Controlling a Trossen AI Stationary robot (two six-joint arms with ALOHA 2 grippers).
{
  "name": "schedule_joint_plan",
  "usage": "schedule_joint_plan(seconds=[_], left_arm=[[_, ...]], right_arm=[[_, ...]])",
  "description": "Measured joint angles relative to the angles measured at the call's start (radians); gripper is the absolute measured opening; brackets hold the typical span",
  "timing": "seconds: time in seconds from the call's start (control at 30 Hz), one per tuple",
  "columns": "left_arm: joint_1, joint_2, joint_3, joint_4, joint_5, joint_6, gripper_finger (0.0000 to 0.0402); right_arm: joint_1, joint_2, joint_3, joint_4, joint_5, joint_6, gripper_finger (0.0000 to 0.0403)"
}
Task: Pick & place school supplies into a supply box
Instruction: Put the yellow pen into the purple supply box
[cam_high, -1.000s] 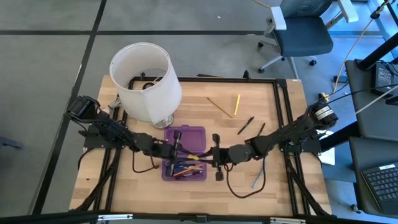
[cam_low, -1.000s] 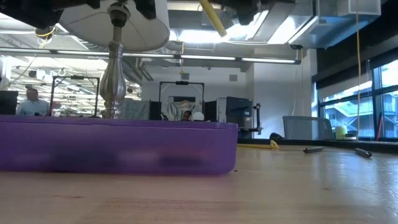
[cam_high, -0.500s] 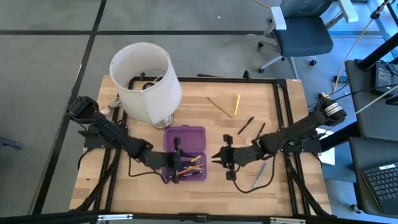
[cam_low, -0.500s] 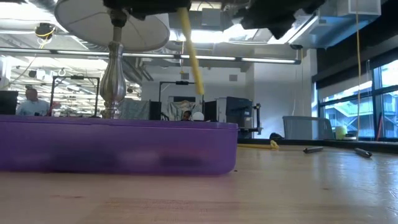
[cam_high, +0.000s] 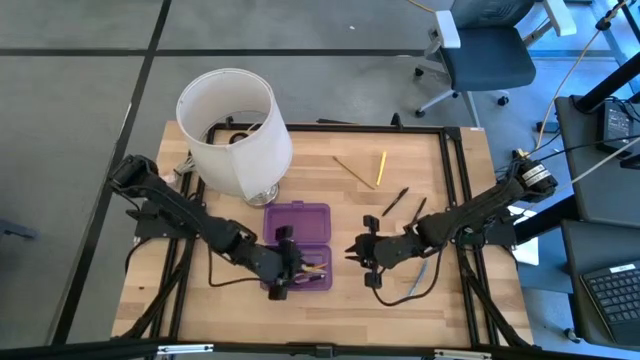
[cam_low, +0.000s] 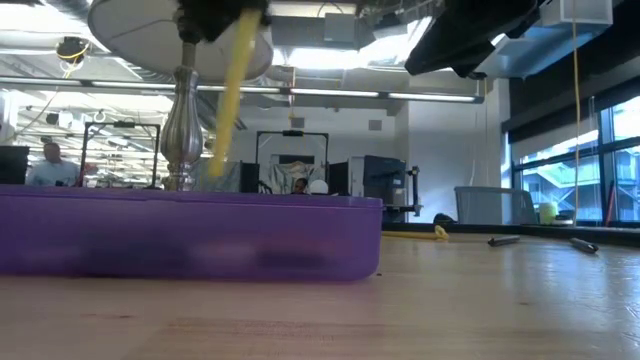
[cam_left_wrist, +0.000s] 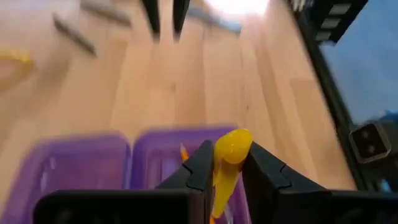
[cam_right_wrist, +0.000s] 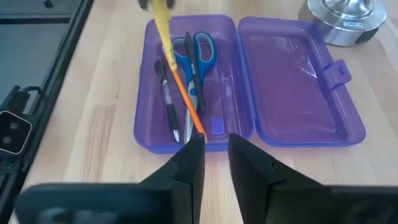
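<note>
Seen from above, the left arm reaches from the left edge toward lower centre, its left gripper clamped on a yellow pencil. The right arm stretches in from the right, its right gripper with fingers parted, holding nothing.

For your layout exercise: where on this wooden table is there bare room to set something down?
The wooden table is bare near the left front corner and along the far right edge past the yellow pencil. It is crowded around the open purple plastic box, where the left gripper and right gripper work.
</note>
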Motion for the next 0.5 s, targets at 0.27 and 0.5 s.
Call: schedule_joint_plan(seconds=[0.27,0.5], left_arm=[[0.083,0.022,0.001,-0.122,0.231,-0.145,0.0049],[0.143,0.025,0.001,-0.156,0.32,-0.161,0.0049]], right_arm=[[0.0,0.0,0.0,-0.005,0.0,0.024,0.0078],[0.0,0.0,0.0,-0.006,-0.001,0.027,0.0078]])
